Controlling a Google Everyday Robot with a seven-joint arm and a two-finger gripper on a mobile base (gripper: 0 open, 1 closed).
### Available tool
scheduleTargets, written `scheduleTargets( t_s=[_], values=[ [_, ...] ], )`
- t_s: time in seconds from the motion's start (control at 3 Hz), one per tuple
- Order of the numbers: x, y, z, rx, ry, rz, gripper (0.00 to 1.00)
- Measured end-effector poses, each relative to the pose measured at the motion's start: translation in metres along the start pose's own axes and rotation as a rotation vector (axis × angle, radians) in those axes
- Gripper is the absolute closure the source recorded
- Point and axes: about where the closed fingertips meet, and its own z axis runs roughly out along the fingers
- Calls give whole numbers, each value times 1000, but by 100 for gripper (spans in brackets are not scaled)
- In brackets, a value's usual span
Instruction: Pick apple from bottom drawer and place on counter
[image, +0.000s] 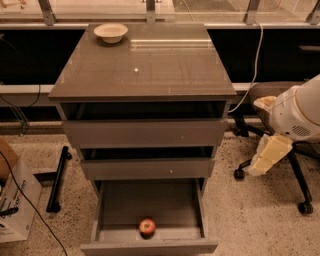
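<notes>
The apple (147, 226), small and red, lies near the front wall inside the bottom drawer (150, 247), which is pulled out. The counter (142, 65) is the glossy grey-brown top of the cabinet. My gripper (265, 157) is the cream-coloured end of the white arm (299, 112). It hangs to the right of the cabinet at about counter height, pointing down and left. It is well apart from the apple and the drawer.
A white bowl (110, 32) sits at the counter's back left corner. The top and middle drawers (147, 167) stand slightly open. A wheeled office chair (295, 187) is behind the arm. A cardboard box (15, 200), a black bar (57, 177) and cables lie on the floor at left.
</notes>
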Motion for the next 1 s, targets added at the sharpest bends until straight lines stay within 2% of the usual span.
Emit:
scheduleTargets(
  t_s=[0.33,0.67,1.0],
  values=[
    [-17,13,26,-13,6,-11,0],
    [-29,29,67,-30,-2,-27,0],
    [-33,46,106,-59,-33,-28,0]
  ],
)
